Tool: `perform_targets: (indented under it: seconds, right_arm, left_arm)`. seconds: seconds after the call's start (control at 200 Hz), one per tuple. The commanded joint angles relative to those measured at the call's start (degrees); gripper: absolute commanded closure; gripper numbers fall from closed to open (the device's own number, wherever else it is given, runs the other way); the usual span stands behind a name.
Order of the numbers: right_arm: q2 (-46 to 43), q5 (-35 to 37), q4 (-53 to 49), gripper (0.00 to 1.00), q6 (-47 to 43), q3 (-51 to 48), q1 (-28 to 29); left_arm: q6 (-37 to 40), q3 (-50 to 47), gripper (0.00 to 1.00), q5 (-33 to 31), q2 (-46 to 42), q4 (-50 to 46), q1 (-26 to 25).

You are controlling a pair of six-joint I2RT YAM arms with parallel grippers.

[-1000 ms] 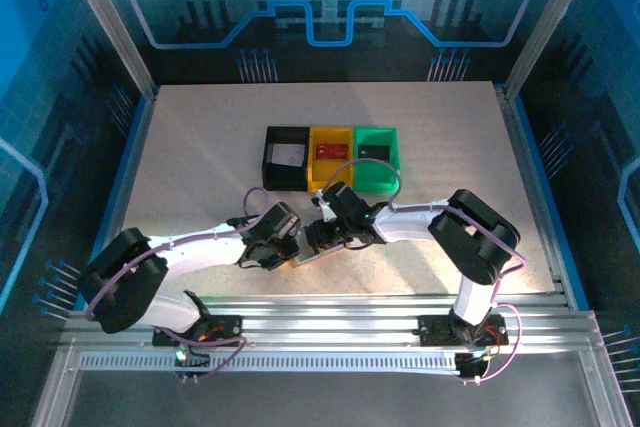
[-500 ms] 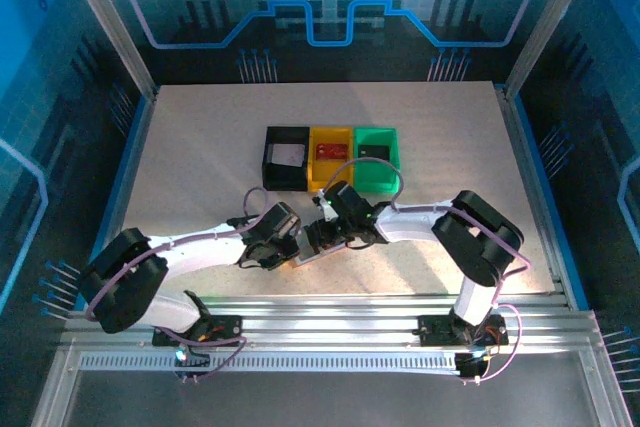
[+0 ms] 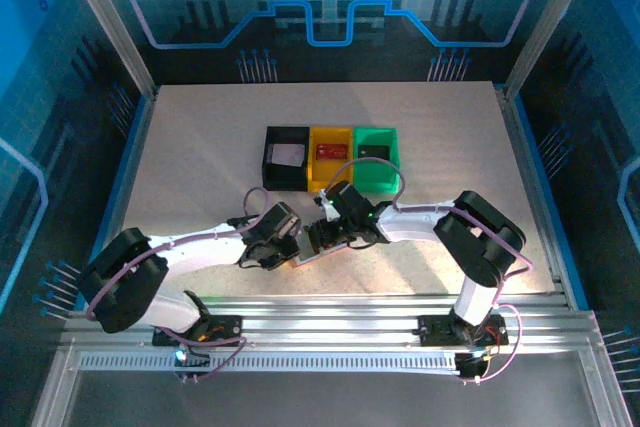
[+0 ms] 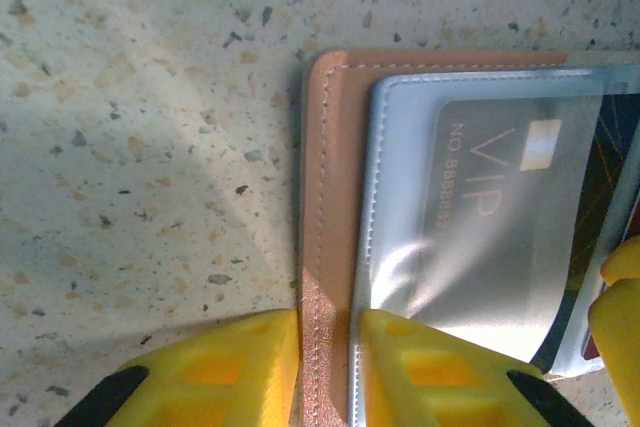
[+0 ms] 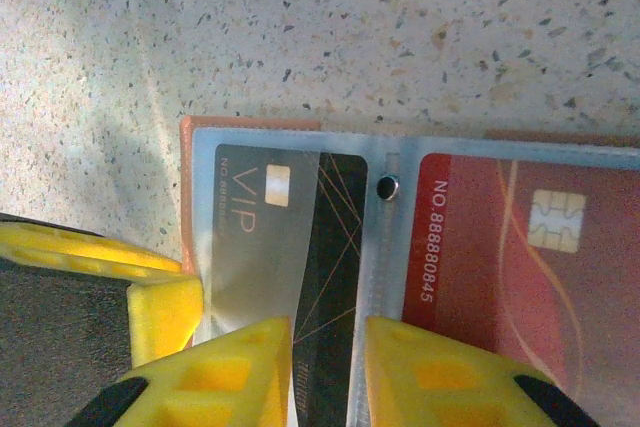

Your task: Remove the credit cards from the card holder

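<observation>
Now one card holder holds two credit cards; three bins.

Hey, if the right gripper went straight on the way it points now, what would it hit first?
Probably the black VIP card tucked in the card holder, lying straight ahead between the fingertips of the right gripper. How near they are to it, I can't tell.

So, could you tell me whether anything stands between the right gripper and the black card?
Only the wallet's clear pocket, which holds the black card; the right gripper sits at the card's near edge with nothing else visible between.
</observation>
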Motion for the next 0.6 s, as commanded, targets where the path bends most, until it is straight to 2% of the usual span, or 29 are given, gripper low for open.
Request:
perform_targets:
  seconds: [0.0,0.225,0.595]
  right_arm:
    - [1.2,-1.0,0.0,0.75,-0.3,-0.2,-0.5]
    - [2.4,-2.0,1.5,0.75,0.1,-1.3,-0.9]
    - [4.0,-7.6,6.5,0.74,0.0,-3.9,-2.3]
  left_arm:
    - [0.2,-2.3,0.76,0.8,4.2,0.9,-0.5]
    - [0.2,-2.4,0.77,0.9,4.8,1.5,-0.5]
    - [-0.1,-3.1,0.77,1.2,5.8,3.1,-0.6]
